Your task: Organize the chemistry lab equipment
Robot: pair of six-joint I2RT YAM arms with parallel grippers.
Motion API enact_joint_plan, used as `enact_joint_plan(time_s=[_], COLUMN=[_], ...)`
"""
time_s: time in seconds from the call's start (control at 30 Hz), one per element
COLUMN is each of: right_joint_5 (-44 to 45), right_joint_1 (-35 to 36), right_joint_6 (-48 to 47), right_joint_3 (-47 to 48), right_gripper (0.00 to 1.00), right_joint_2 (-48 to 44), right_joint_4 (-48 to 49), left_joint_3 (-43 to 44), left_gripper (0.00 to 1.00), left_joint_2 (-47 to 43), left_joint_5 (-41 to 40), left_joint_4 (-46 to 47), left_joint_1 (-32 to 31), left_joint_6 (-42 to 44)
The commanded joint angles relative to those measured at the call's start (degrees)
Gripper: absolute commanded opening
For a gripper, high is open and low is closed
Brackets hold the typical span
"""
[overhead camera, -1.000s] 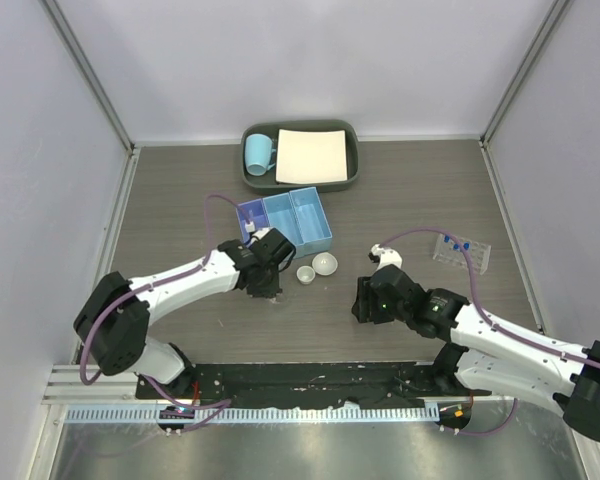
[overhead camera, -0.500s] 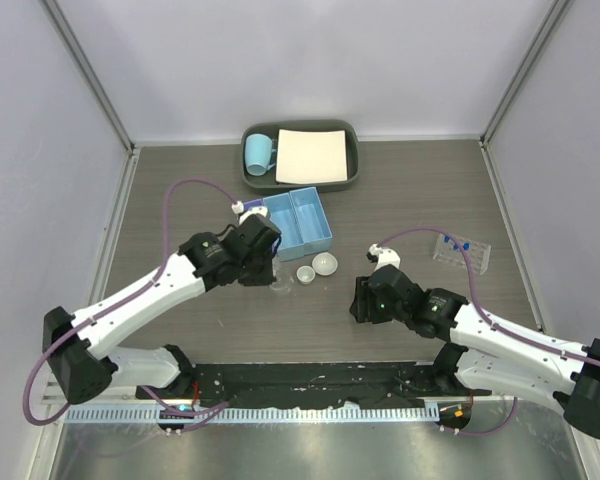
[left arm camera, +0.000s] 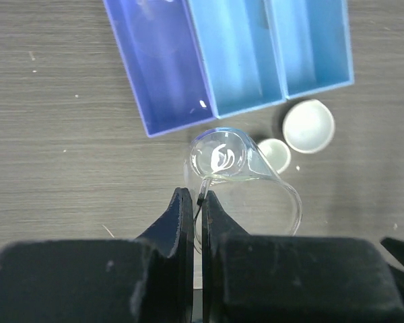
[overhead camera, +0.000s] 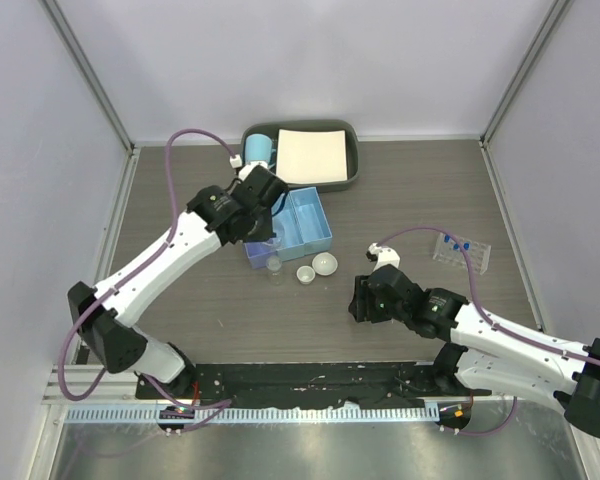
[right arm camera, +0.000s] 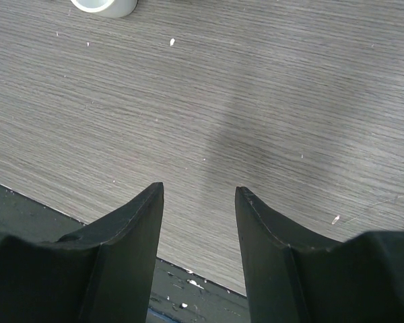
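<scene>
The left gripper [left arm camera: 192, 196] is pinched shut above the small clear bottle [left arm camera: 219, 156], which stands on the grey wood-grain table [right arm camera: 289, 101] just beside the blue three-compartment box [left arm camera: 168, 74]. Only the top view shows the clear plastic tube rack [overhead camera: 461, 252], well right of the half-open right gripper [right arm camera: 198, 193].

- Top external: fixed high at the near side, looking down on the whole bench [overhead camera: 430, 190].
- Left wrist: close, straight down; shares the blue box [left arm camera: 242, 60] with the top view.
- Right wrist: close, angled onto the bench's near edge.
</scene>
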Motion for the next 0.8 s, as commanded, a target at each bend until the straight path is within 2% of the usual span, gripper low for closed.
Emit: enact_joint_plan(time_s=[0.0, 0.2, 0.5, 0.77], right_joint_5=[1.2, 0.9, 0.7, 0.8], right_joint_1=[0.4, 0.4, 0.6, 0.7], right_joint_6=[1.2, 1.3, 1.5, 1.6], right_joint_3=[1.4, 1.4, 0.1, -0.8], right_gripper=[0.52, 0.52, 0.52, 0.52], right_joint_2=[-0.9, -1.3, -1.6, -2.6], right_joint_4=[1.3, 1.3, 2.3, 1.7], left_joint_3=[-1.4, -4.8, -5.2, -9.4], left_gripper=[0.00, 0.00, 0.00, 0.00], left_joint_2=[1.2, 3.4, 9.2, 11.4], left_joint_5=[1.7, 8.5, 12.0, 14.8], left_joint_4=[2.3, 7.9, 12.1, 16.6], left_joint_1=[6.0, 14.8, 17.0, 18.9], left_joint_6=[2.4, 3.1, 3.1, 2.1])
